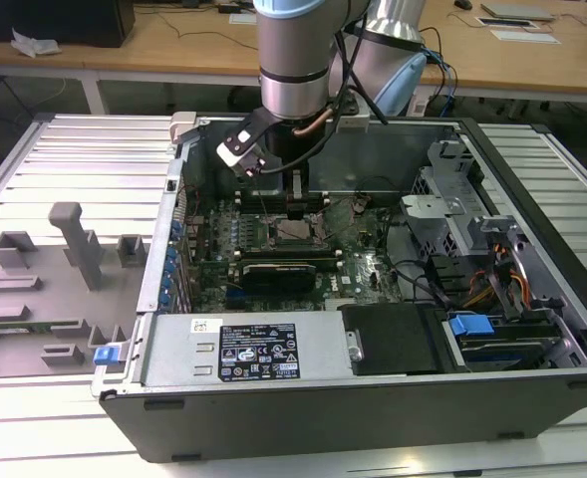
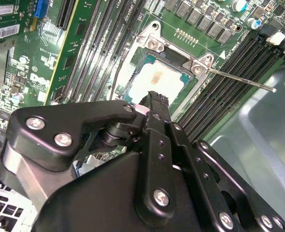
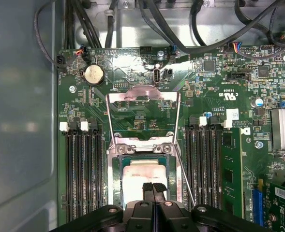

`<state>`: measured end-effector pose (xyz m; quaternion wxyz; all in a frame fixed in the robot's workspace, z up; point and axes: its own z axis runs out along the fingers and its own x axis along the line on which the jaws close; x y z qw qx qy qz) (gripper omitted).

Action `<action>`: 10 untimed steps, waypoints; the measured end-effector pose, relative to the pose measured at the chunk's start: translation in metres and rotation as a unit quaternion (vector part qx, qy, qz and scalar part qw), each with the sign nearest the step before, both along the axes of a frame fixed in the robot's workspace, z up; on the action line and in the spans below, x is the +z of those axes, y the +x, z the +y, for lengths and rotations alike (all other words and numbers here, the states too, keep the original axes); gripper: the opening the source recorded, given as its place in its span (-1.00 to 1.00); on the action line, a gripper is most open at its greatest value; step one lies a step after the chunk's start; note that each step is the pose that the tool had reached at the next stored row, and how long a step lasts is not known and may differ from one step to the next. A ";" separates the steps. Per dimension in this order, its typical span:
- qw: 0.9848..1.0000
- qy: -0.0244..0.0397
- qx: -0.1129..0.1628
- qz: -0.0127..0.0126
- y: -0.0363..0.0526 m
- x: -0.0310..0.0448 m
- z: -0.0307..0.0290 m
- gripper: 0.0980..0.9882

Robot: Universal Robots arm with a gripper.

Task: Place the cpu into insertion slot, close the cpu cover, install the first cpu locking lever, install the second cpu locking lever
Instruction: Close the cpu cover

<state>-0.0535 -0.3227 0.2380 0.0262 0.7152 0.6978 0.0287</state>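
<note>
The cpu (image 3: 142, 175), a pale square chip, lies flat in the insertion slot (image 3: 116, 186) on the green board. It also shows in the second wrist view (image 2: 157, 79) and the exterior view (image 1: 296, 232). The cpu cover (image 3: 143, 94), a silver frame, stands swung open on the far side of the socket, with board visible through its window. One thin locking lever (image 3: 187, 181) rises beside the socket, and a lever rod (image 2: 239, 80) sticks out free. My gripper (image 3: 153, 187) is shut with nothing between its fingertips, right over the chip; whether it touches is unclear.
Black memory slots flank the socket on both sides (image 3: 84, 174) (image 3: 205, 169). A coin battery (image 3: 94, 75) and cable bundles (image 3: 157, 19) lie beyond the cover. The case wall (image 3: 21, 121) is close by. A grey fixture tray (image 1: 54, 289) sits outside the case, at the exterior view's left.
</note>
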 end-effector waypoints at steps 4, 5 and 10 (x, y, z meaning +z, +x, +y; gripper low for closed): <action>1.000 0.000 0.000 0.000 0.0000 0.0081 0.0000 -0.98; 1.000 0.000 0.000 0.000 0.0000 0.0108 0.0000 -0.98; 1.000 0.000 0.000 0.000 0.0001 0.0214 0.0000 -0.98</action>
